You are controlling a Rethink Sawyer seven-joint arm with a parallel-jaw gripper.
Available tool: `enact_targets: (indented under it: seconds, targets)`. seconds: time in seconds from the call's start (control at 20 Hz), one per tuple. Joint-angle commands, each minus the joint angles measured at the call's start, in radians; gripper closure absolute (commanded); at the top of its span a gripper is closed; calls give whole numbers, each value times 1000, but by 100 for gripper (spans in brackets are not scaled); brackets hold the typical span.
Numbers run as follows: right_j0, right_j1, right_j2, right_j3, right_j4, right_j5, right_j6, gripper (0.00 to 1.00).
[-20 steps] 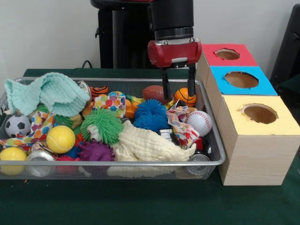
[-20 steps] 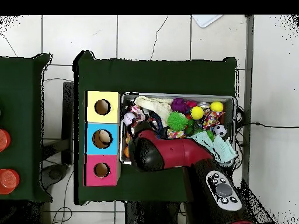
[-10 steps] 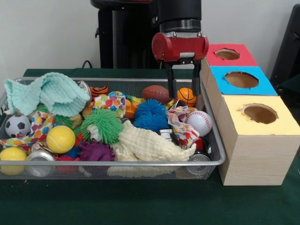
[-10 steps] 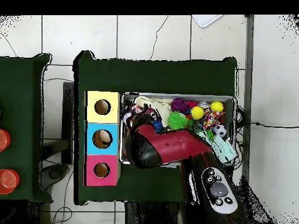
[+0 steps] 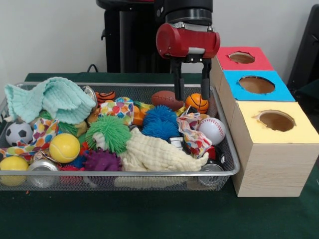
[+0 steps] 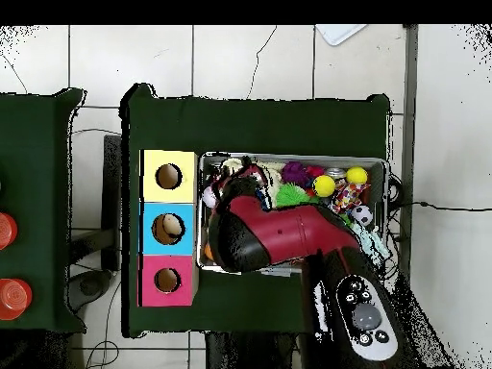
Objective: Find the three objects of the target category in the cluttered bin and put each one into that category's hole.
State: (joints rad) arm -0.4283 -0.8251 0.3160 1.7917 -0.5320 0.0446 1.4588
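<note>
The gripper (image 5: 191,88) is seen over the bin's (image 5: 227,149) near right part, jaws almost fully open with nothing held between them. The tips hang high above the clutter, nearer the front than a brown football (image 5: 164,99) and a small basketball (image 5: 198,102). In the overhead view the arm (image 6: 279,235) covers much of the bin (image 6: 384,169), but the far right corner still shows there.

No bottle can be made out in the clutter; balls, spiky toys, a cream cloth (image 5: 159,154), a mint cloth (image 5: 50,98) and metal cans (image 5: 42,167) are seen instead. Any bottles are judged to be buried or hidden. The blue hole (image 5: 256,84) is seen between the red and yellow ones, just beside the bin; something pale shows inside it from overhead (image 6: 168,229), which cannot be identified.

The step is judged to be searching, nothing grasped. Next, clutter needs to be shifted or lifted to expose a bottle before a grasp is made.
</note>
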Motion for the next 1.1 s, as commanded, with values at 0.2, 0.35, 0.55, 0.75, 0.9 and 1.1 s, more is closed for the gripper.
enact_targets:
  seconds: [0.2,0.35,0.55,0.75,0.9,1.1]
  targets:
    - [0,24,-14,-96,-125,125,-50,0]
    - [34,45,-51,-127,-177,116,-56,0]
    - [64,80,-94,-166,-233,88,-37,0]
    - [51,95,-79,-177,-258,80,-28,0]
    - [46,98,-67,-184,-271,87,-23,0]
    - [53,117,-68,-199,-302,76,-21,0]
